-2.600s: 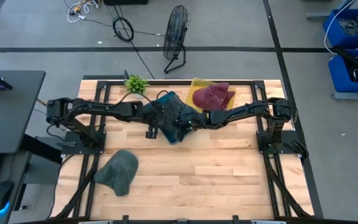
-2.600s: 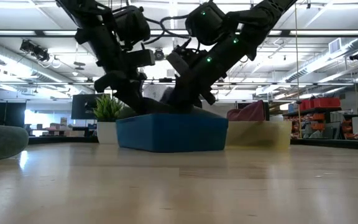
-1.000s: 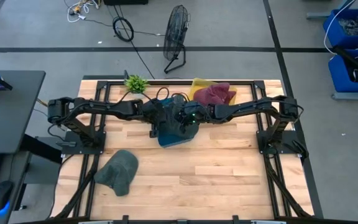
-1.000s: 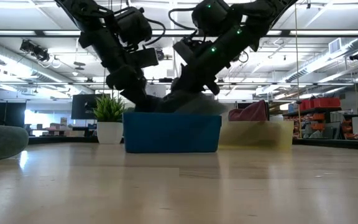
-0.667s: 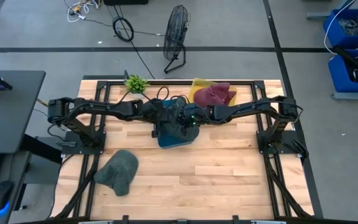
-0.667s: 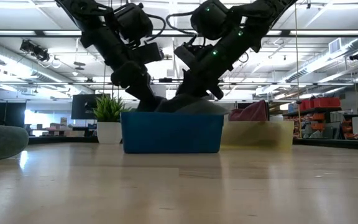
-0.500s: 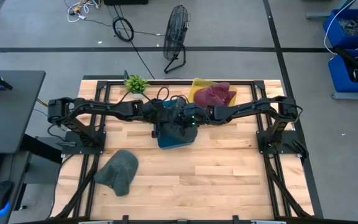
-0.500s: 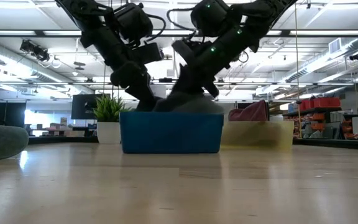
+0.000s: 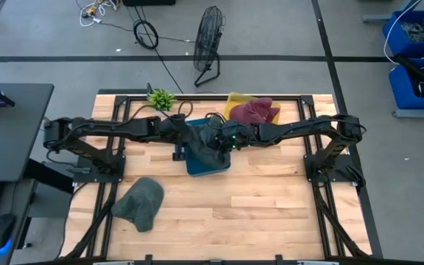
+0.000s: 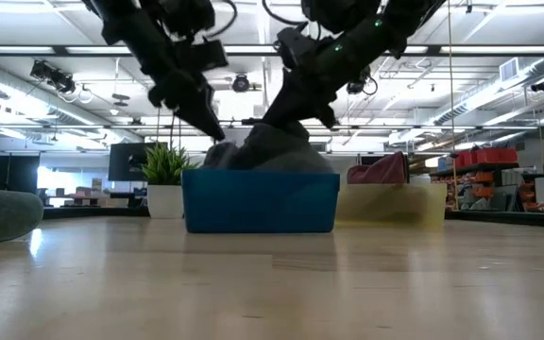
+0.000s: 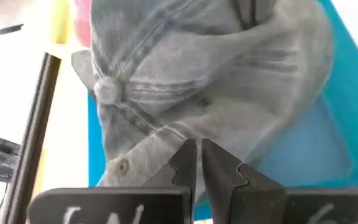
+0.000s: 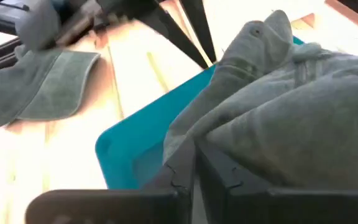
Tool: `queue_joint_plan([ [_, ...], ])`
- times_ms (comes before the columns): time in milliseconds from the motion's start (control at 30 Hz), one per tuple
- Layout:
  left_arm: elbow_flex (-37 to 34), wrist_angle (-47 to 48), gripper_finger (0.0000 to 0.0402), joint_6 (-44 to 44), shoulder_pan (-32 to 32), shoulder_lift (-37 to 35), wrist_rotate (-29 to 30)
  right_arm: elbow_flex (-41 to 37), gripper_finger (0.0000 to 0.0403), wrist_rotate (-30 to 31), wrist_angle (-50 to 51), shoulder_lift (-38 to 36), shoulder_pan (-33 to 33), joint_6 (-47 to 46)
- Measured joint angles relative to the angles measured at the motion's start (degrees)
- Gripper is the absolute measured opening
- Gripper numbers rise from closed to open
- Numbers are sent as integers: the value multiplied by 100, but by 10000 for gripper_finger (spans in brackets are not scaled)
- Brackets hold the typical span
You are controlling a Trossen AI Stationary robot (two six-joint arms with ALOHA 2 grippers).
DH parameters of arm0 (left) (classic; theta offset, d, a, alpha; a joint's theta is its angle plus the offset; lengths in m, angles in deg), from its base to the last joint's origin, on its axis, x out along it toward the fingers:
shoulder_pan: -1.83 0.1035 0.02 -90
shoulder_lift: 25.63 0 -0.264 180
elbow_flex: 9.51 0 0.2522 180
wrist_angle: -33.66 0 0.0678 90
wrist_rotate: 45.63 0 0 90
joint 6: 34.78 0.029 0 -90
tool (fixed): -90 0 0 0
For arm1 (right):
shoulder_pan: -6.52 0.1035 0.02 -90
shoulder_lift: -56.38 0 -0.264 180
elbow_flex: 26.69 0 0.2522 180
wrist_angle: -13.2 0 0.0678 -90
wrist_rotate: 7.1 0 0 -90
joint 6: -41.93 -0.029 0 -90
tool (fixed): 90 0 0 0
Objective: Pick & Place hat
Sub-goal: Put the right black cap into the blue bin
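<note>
Grey cap over the bin!
My right gripper [image 12: 194,163] pinches the grey cotton cap [image 12: 291,118] above the blue plastic bin [image 10: 260,201]; my left gripper [image 11: 197,163], fingers together, could snag it.

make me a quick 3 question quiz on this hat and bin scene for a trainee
1. True or false: the grey hat the right arm is lifting sits over the blue bin.
2. Multiple choice: where does the second grey hat lie? A) in the yellow bin B) on the table near the left front corner C) on the floor fan
3. Fill in: the hat in the yellow bin is ____ in colour.

Key
1. True. The right end effector is shut on it.
2. B
3. Maroon; see the maroon hat.
</note>
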Motion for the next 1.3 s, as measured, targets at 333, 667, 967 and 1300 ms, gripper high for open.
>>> queue_joint_plan([
  [333, -3, 34, 28, -43, -211, -281, -4, 6, 25, 757, 1060, -305, 235, -190],
  [667, -2, 75, 28, -155, -212, 167, -7, -128, 5, 1978, 1925, -234, 259, -1020],
  [967, -11, -66, 28, -194, -203, 428, 5, -274, 2, 1447, 779, 268, 259, -604],
  [1300, -7, -83, 28, -707, -201, 730, 15, -265, 2, 1357, 447, 674, 133, -399],
])
